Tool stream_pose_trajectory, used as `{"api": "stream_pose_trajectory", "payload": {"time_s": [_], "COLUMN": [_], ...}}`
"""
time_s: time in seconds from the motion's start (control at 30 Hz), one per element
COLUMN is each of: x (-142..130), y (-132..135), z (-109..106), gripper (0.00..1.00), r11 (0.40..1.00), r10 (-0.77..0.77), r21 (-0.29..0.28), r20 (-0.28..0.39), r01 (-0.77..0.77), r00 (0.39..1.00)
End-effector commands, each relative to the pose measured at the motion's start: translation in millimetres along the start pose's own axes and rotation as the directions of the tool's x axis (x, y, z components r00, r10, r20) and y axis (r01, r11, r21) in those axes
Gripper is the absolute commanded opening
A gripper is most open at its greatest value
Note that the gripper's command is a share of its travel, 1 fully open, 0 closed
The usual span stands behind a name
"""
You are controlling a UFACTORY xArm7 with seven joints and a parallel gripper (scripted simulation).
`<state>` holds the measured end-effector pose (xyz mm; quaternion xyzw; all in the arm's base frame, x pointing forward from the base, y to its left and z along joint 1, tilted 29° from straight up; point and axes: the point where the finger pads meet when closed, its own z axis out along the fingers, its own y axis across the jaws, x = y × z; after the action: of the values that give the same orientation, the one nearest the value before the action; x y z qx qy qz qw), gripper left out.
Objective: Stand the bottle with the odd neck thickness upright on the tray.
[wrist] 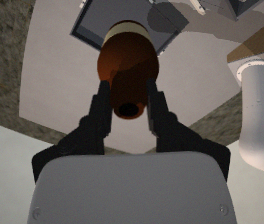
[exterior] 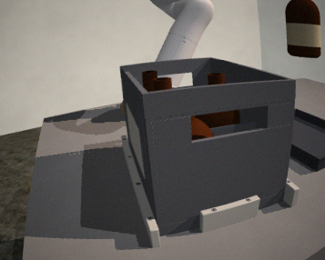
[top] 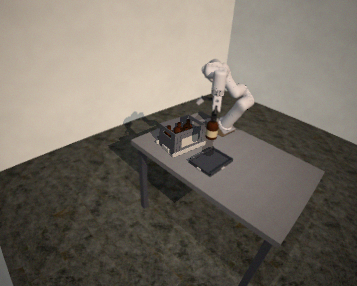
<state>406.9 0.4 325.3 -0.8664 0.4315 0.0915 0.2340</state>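
1 held bottle [top: 212, 131], seemingly 4 crated bottles [exterior: 162, 83], 1 crate [exterior: 217, 164], 1 tray [top: 210, 161]

Grey rectangular flat-topped table [top: 268, 190] on thin dark legs, mottled dark grey-green carpet floor [top: 78, 225], plain cream wall [top: 98, 65] at left, pale grey-green wall [top: 308, 55] at right, walls meeting behind table
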Motion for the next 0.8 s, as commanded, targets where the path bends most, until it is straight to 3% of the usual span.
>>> {"api": "stream_pose_trajectory", "payload": {"time_s": [0.0, 0.77], "x": [-4, -22], "y": [-2, -8], "z": [-2, -2], "gripper": [0.0, 0.0], "r11": [1.0, 1.0], "r10": [0.001, 0.001], "r21": [0.004, 0.004], "r20": [-0.002, -0.002], "r01": [-0.001, -0.001], "r00": [1.0, 1.0]}}
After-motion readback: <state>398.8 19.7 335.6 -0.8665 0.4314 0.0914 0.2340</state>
